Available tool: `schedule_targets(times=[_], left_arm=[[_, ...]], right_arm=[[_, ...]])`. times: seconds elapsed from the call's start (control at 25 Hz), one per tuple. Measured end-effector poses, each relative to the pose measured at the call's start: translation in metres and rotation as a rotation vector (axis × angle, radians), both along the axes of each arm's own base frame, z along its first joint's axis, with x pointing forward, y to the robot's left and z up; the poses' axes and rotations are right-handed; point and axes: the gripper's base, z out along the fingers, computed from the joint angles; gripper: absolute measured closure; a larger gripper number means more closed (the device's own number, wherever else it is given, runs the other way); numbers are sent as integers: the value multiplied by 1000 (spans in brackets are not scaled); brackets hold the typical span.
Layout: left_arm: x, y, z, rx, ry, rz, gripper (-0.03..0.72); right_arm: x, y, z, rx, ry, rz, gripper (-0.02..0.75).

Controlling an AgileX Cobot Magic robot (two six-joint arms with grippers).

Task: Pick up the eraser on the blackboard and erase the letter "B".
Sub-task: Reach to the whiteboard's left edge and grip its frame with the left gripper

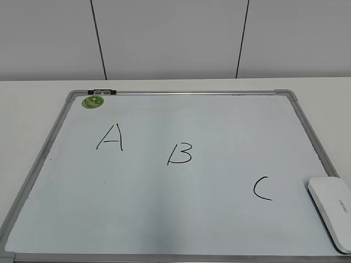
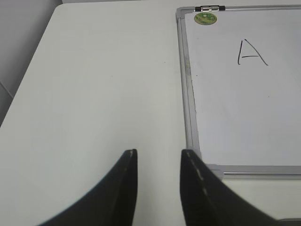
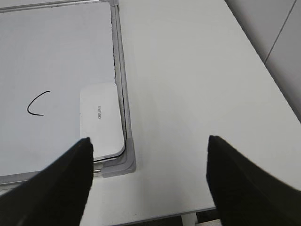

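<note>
The blackboard [image 1: 181, 219] is a white board with a grey metal frame, lying flat on the table. The black letter "B" [image 1: 180, 154] is near its middle, between "A" [image 1: 110, 138] and "C" [image 1: 262, 188]. The white eraser [image 1: 332, 211] lies in the board's near right corner, also in the right wrist view [image 3: 100, 118]. My right gripper [image 3: 148, 139] is open wide and empty above the table beside that corner. My left gripper [image 2: 158, 152] is open and empty above the table left of the board's near left corner. Neither arm shows in the exterior view.
A round green sticker [image 1: 93, 102] and a black-and-silver clip [image 1: 102, 91] are at the board's far left corner. The white table [image 2: 103, 84] extends left of the board and right of it [image 3: 188, 84]. A pale wall stands behind.
</note>
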Motion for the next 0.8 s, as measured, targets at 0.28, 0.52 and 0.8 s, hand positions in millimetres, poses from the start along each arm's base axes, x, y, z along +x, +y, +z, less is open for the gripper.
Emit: schedule_targets(times=[0.28,0.52,0.8], left_arm=[[0,0,0,0,0,0,450],[0,0,0,4,2,3,450],[30,-1,28,11,99,1,447]], right_arm=[[0,0,0,0,0,0,184],[0,0,0,0,0,0,184],[0,0,0,0,0,0,184]])
